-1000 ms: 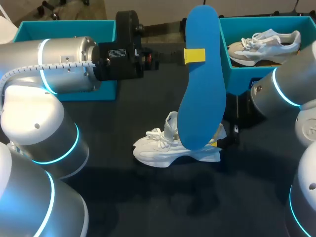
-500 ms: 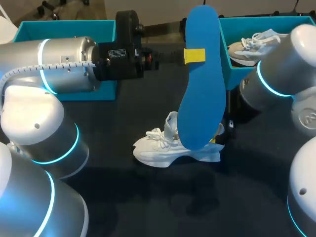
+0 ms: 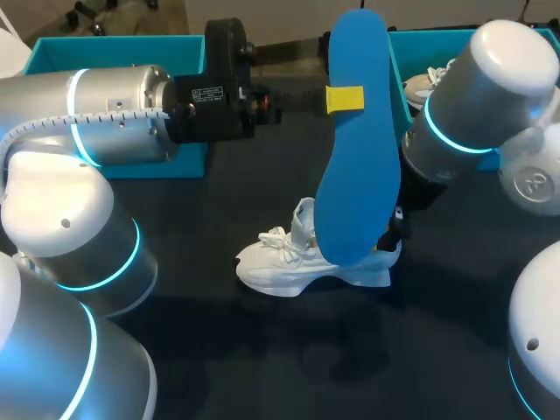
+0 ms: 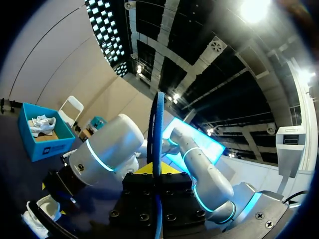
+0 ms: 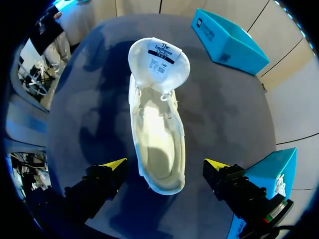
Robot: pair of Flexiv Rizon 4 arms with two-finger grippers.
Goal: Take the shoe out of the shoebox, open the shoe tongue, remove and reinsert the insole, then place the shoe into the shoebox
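Checking progress: shoe (image 3: 289, 262) is out of the box and sits on the table (image 3: 262, 350), tongue (image 5: 159, 55) folded back wide. Insole (image 3: 359, 192) is out: the right wrist view shows the shoe cavity bare. So take-out, tongue-open and insole removal look done. Left to do: reinsert the insole, then put the shoe back in the box.

Left gripper (image 3: 345, 98) pinches the insole near its upper end and holds it upright above the shoe, well off the table. Right gripper (image 5: 163, 165) hangs over the heel end with fingers spread, one on each side of the heel and neither touching it. My guess is it's set to steady the shoe for reinsertion.

Left teal shoebox (image 3: 114, 52) is at the far left. Right teal shoebox (image 4: 47, 147) holds a second shoe (image 4: 42, 124).

Hard to see:
- Head view: the insole covers the shoe's middle and opening, and the right arm (image 3: 472, 96) covers most of the right box.
- Only one yellow tip of the left gripper shows there. The other is behind the insole.
- Left wrist view gets the insole edge-on only.
- Can't tell how high the right fingers sit relative to the heel.
- Can't tell which box the shoe goes back into.
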